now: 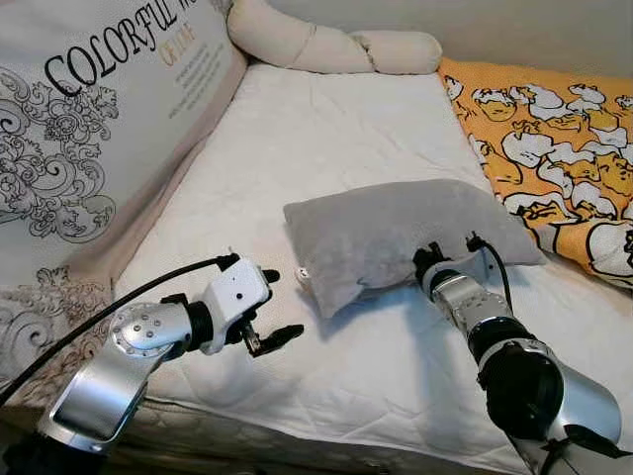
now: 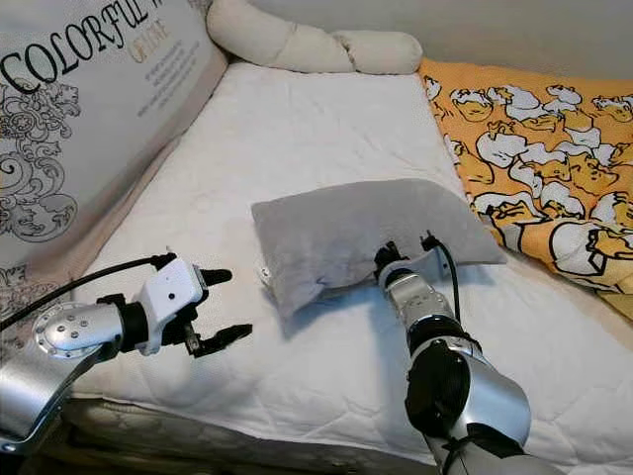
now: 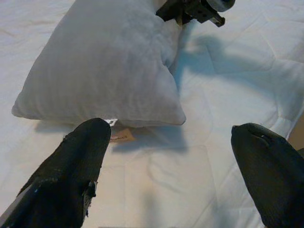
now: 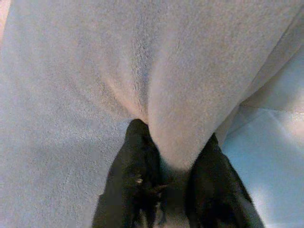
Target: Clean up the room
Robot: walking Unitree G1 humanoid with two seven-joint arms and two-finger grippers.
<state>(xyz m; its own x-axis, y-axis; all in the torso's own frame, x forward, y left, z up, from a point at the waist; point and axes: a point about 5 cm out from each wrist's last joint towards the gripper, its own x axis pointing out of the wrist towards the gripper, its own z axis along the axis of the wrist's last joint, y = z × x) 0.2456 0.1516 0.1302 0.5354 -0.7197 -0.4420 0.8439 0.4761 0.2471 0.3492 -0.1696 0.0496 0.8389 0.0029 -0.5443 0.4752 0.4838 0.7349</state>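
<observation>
— Grippers first? Left gripper (image 1: pixel 272 312) hovering over the mattress (image 1: pixel 326 148), short of the pillow's (image 1: pixel 396 237) near-left corner. Fingers (image 3: pixel 71 175) spread wide, gripping nothing.

— And the right gripper (image 4: pixel 173 175)?

— At the pillow's near edge, right of centre. Pinched narrow on a fold of the grey fabric, fold bulging up between the two fingers (image 4: pixel 137 180). Silver arm (image 1: pixel 534 376) reaching in from the near right of the pillow.

— Pillow itself?

— Grey, soft, rectangular, tilted on the white quilted mattress, near edge held up, about mid-bed. Small tag (image 3: pixel 121 137) poking out from under its near-left corner, flat on the sheet. Lettering on it too small to read.

— Left of the pillow?

— Big cushion (image 1: pixel 89 129) propped along the bed's left side, well apart from the pillow. Pale, with black scrollwork and the word COLORFUL across the top; smaller gold lettering beneath, not legible.

— Right of the pillow?

— Orange blanket (image 1: pixel 554 158) with white cartoon ducks, just beside the pillow's far-right corner. Touching or not: cannot tell.

— Beyond the pillow?

— Cream bolster (image 1: pixel 326 45), long and lumpy, lying across the head of the bed, well apart from the pillow. Plain wall (image 1: pixel 495 30) behind it.
</observation>
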